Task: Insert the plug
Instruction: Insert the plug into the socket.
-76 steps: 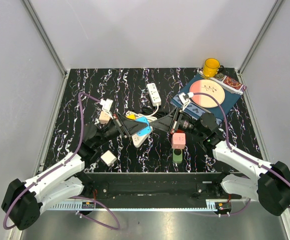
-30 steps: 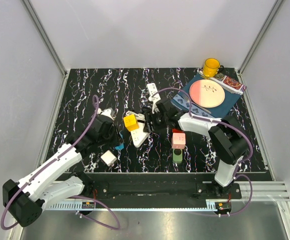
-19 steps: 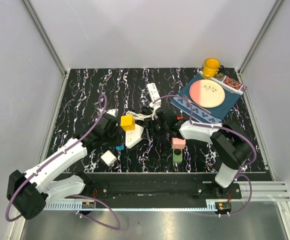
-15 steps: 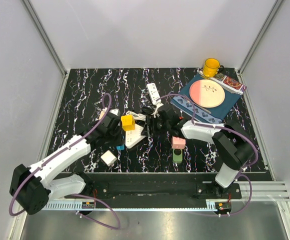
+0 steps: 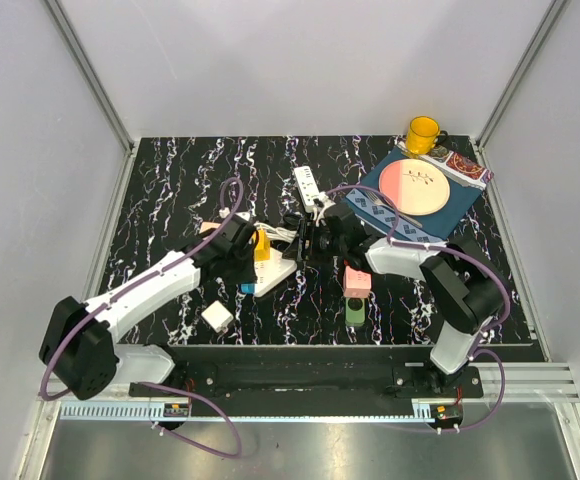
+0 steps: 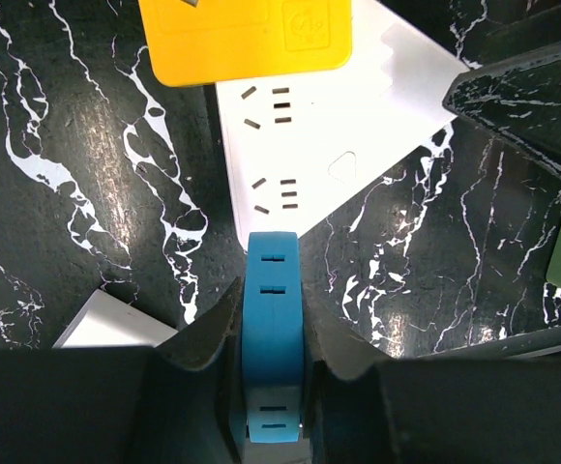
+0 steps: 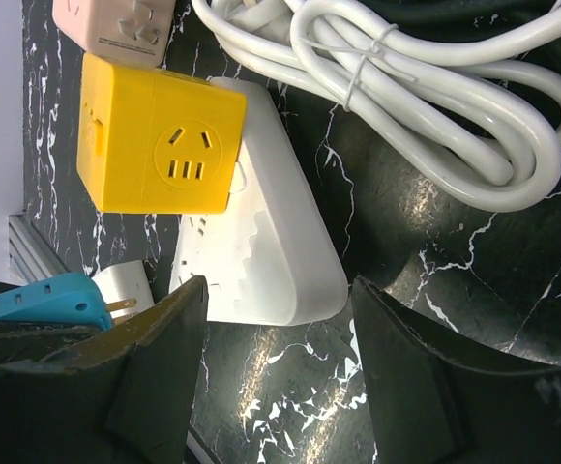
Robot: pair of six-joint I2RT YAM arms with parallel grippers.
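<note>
Enclosing black marbled table [image 5: 170, 190], grey walls [image 5: 300, 60]; left pincer [image 6: 272, 290] pinches blue plug [image 6: 272, 333]; right pincer [image 7: 279, 302] spread.

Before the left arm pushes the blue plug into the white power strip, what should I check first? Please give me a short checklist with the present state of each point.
1. Grip on the blue plug: ok, the left fingers are shut on both its sides.
2. Free socket on the white power strip: ok, two groups of slots are open beside the yellow cube adapter.
3. Plug above a free socket: not ok, its tip is only at the strip's edge.
4. Strip steadied by the right fingers: cannot tell; they stand open on either side of its end, and contact is unclear.
5. Prongs facing the slots: cannot tell.
6. The white cable is away from the sockets: ok.
</note>
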